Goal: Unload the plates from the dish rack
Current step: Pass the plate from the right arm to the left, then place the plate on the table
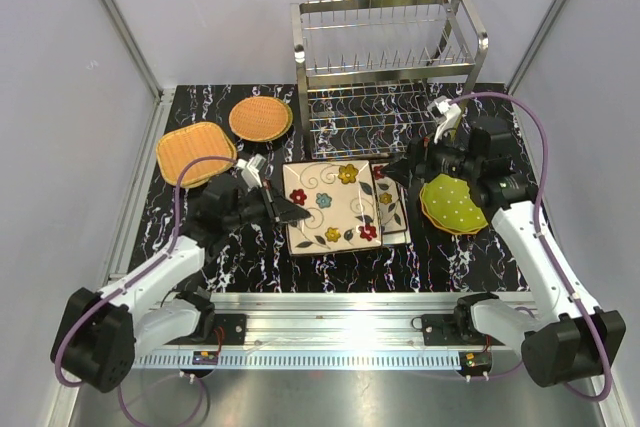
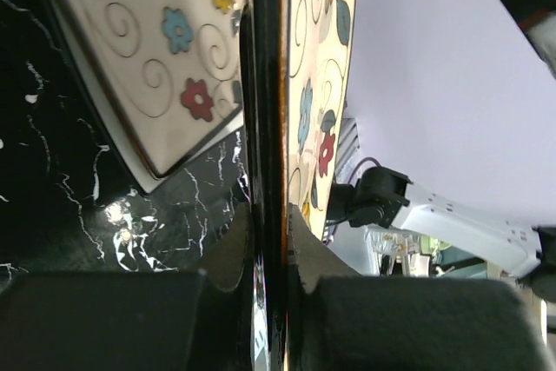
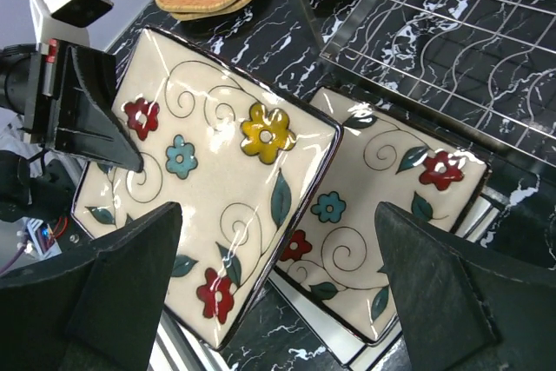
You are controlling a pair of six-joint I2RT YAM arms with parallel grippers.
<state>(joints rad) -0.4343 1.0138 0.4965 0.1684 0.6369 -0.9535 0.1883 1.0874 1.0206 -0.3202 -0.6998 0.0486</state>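
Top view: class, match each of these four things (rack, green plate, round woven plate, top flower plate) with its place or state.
Things:
1 rack
2 green plate
3 round woven plate
4 top flower plate

Places or states:
A edge clamped in the left jaws
B at the back, prongs bare
C furthest right of the plates
D just left of the rack

Pairs: 1-B, 2-C, 3-D, 4-A

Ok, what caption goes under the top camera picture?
Left gripper pinches the flowered plate by its edge while the right gripper hangs open nearby, before the dish rack.
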